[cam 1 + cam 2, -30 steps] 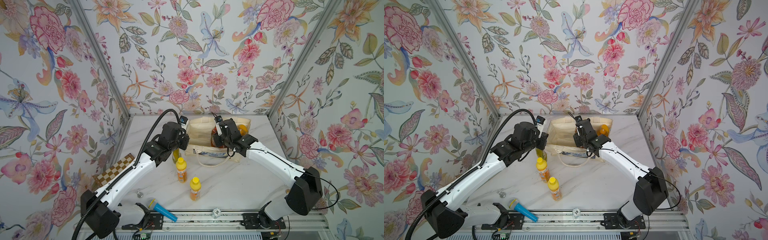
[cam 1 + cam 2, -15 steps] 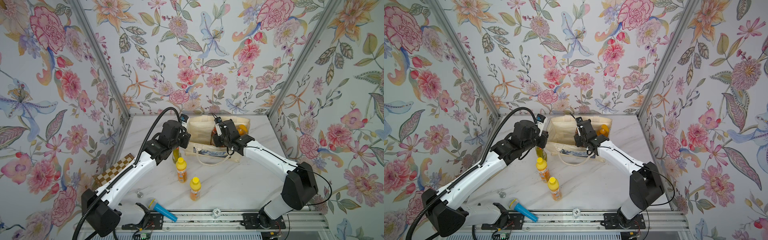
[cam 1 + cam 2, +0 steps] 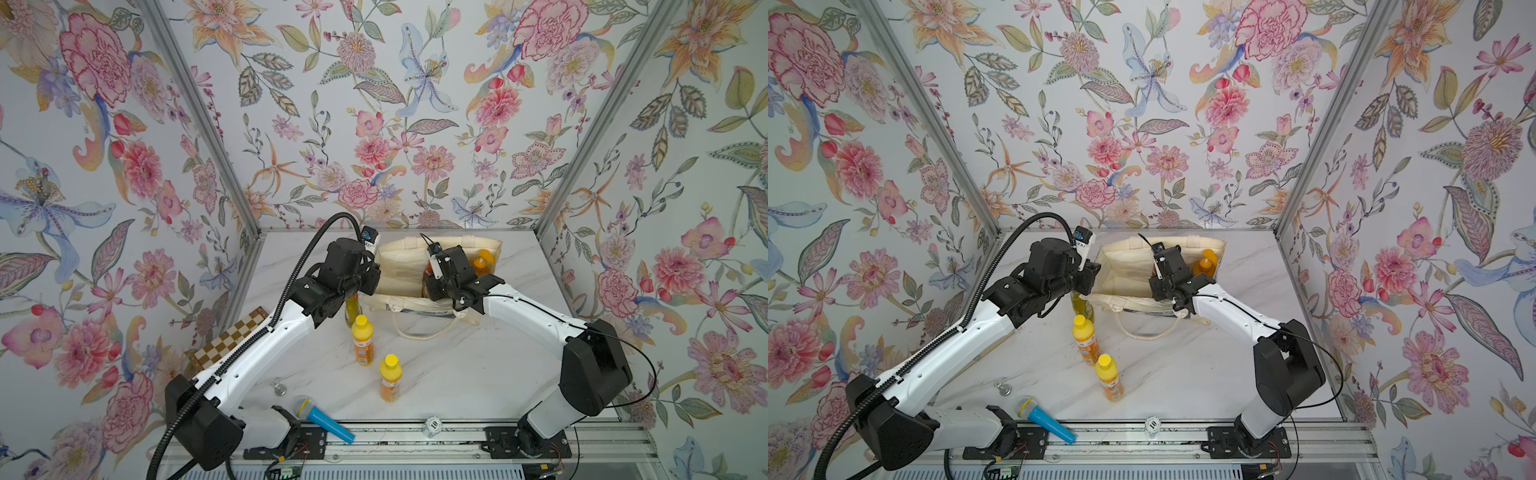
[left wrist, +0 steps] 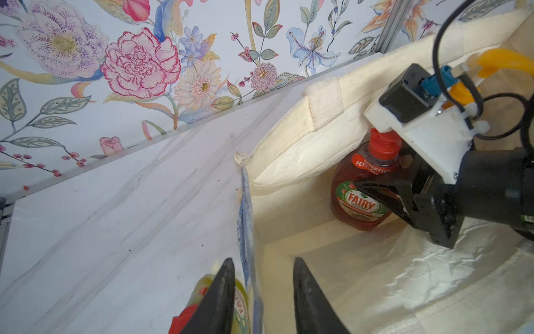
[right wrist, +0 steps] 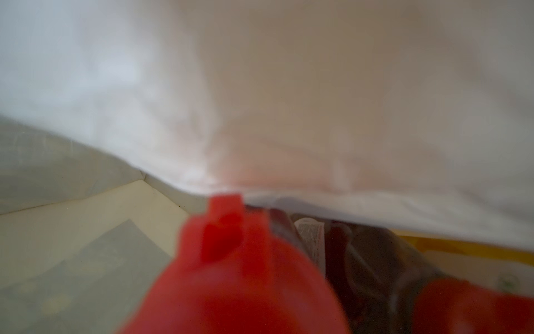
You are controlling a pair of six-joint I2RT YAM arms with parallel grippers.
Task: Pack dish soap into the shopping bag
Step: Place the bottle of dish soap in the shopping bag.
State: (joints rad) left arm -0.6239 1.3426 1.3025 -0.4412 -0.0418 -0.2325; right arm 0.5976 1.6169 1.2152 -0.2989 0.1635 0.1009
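The right tool (image 4: 364, 186) is clamping a dark red bottle (image 4: 346, 208) inside the shopping bag (image 4: 289, 156); the left tool (image 4: 261, 292) is gaping astride its floppy wall. I'm guessing the slick, liquid-heavy plastic needs gripping around its waist.

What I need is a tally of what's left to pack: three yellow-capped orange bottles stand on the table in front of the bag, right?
Not three but two. Both top views show only two standing on the table in front of the shopping bag: the yellow-capped orange bottle closer to the bag and the yellow-capped orange bottle closer to the front rail.
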